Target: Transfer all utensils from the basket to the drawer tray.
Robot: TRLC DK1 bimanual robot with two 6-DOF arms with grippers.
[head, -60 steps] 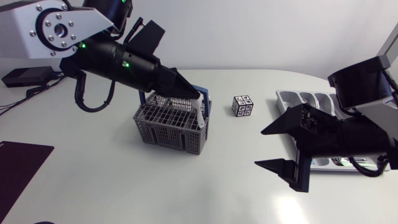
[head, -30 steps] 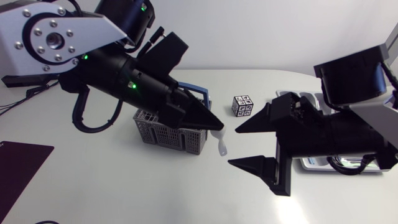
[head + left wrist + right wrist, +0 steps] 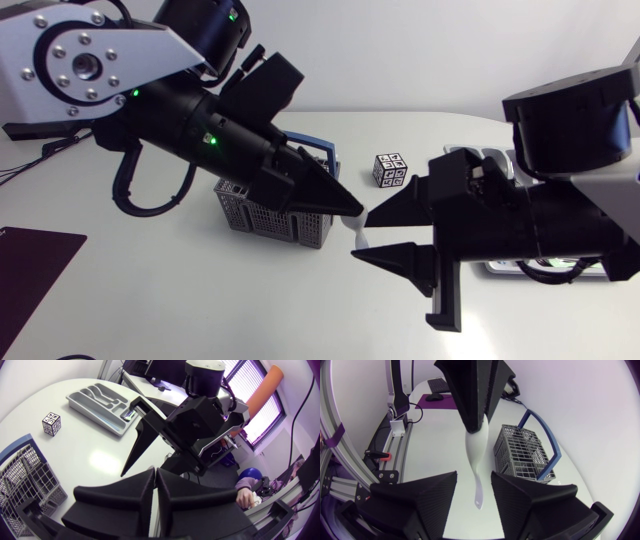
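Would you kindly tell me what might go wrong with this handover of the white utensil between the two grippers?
1. The white plastic utensil hangs by one end from the left gripper, while the right gripper stands open around it; an early release would probably drop it.
2. The grippers' tips are very close, so closing off-centre may make them collide.

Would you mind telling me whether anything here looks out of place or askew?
Nothing is spilled or damaged. The one odd sight is the white utensil, hanging in mid-air from the shut tips of the left hand, between basket and tray, with the open fingers of the right hand on either side, not touching it.
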